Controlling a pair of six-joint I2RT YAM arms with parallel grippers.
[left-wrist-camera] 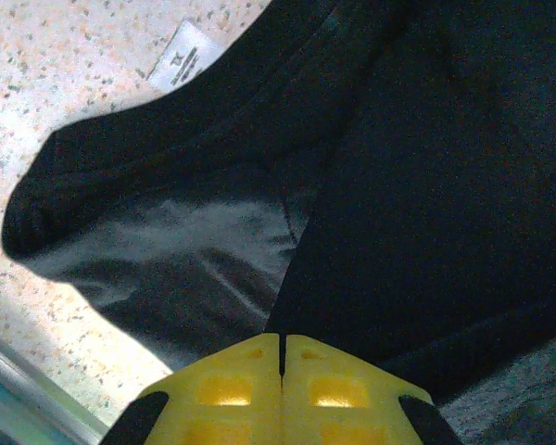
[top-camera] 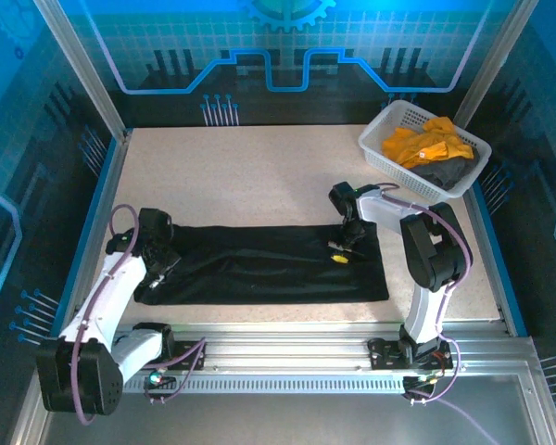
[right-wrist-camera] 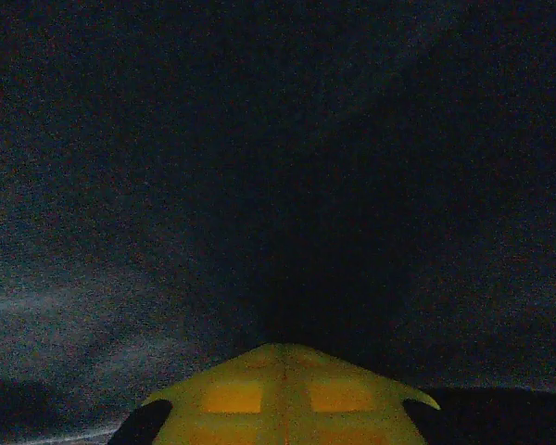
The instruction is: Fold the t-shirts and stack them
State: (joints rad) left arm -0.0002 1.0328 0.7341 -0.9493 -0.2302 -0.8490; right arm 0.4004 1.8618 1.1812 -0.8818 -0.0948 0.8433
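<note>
**Risk:** the black t-shirt [top-camera: 269,264], laid as a long folded strip on the table [top-camera: 259,167], could be dragged askew, or its fold opened, if one end is pulled ahead of the other.

**Left gripper** [left-wrist-camera: 282,338]: clenched tight at the strip's left end. Cloth seems to be pinched.

**Right gripper** [right-wrist-camera: 283,350]: clenched, low over the strip's right part. Its hold is unclear.

**Orange-yellow t-shirt** [top-camera: 426,144], **dark grey t-shirt** [top-camera: 445,173]: kept in the white basket [top-camera: 375,148].

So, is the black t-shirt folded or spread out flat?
Partly folded: the black t-shirt lies as a long narrow strip on the table, and the left wrist view shows one layer lapped over another.
</note>
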